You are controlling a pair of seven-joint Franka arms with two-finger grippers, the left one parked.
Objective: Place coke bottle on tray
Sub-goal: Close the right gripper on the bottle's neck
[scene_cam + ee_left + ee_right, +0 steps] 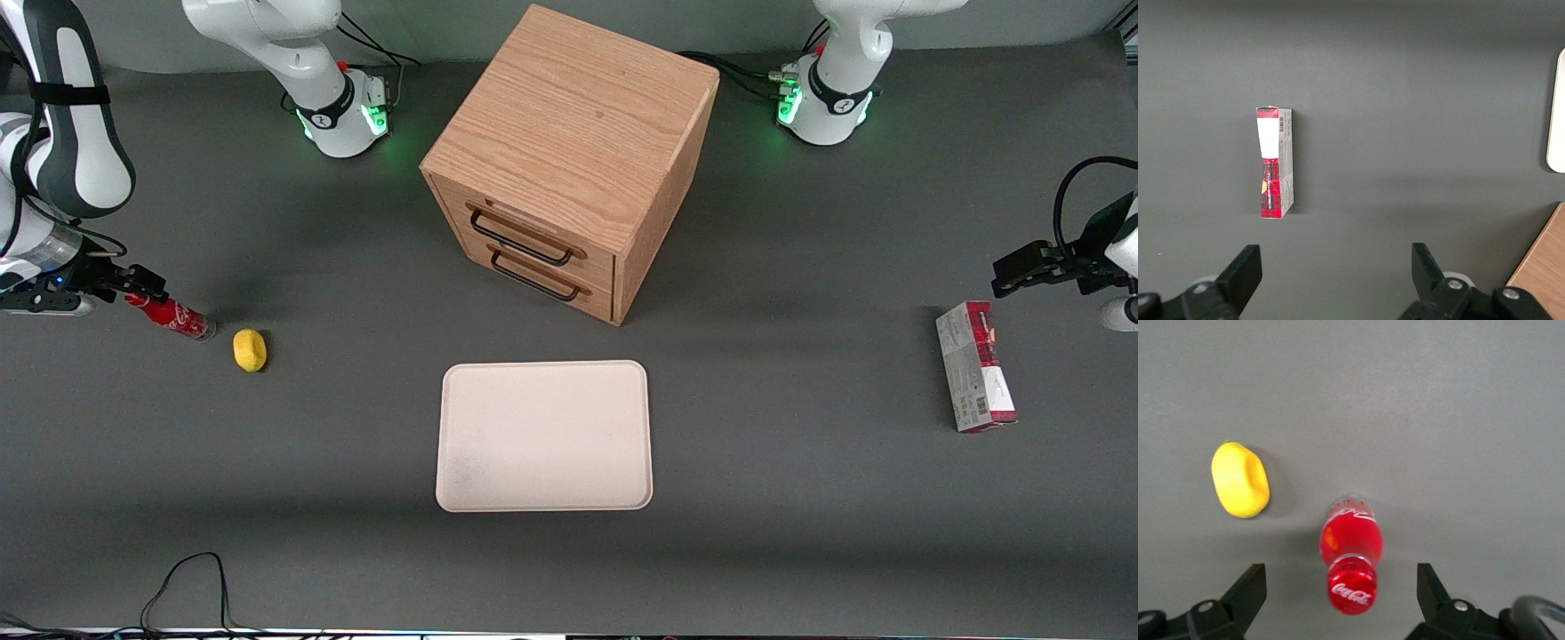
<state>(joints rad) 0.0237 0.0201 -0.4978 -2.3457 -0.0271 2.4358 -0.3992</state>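
Observation:
The coke bottle (175, 317) is small and red with a red cap and stands upright on the grey table toward the working arm's end. My right gripper (142, 286) hovers just above its cap. In the right wrist view the gripper (1339, 581) is open, with one finger (1248, 587) on each side of the bottle (1351, 543) and clear gaps between them and the cap. The cream tray (542, 436) lies flat near the table's middle, nearer the front camera than the cabinet, with nothing on it.
A yellow lemon-like lump (250, 349) (1240, 480) lies beside the bottle, toward the tray. A wooden drawer cabinet (569, 160) stands farther from the front camera than the tray. A red-and-grey carton (975, 366) (1275, 162) lies toward the parked arm's end.

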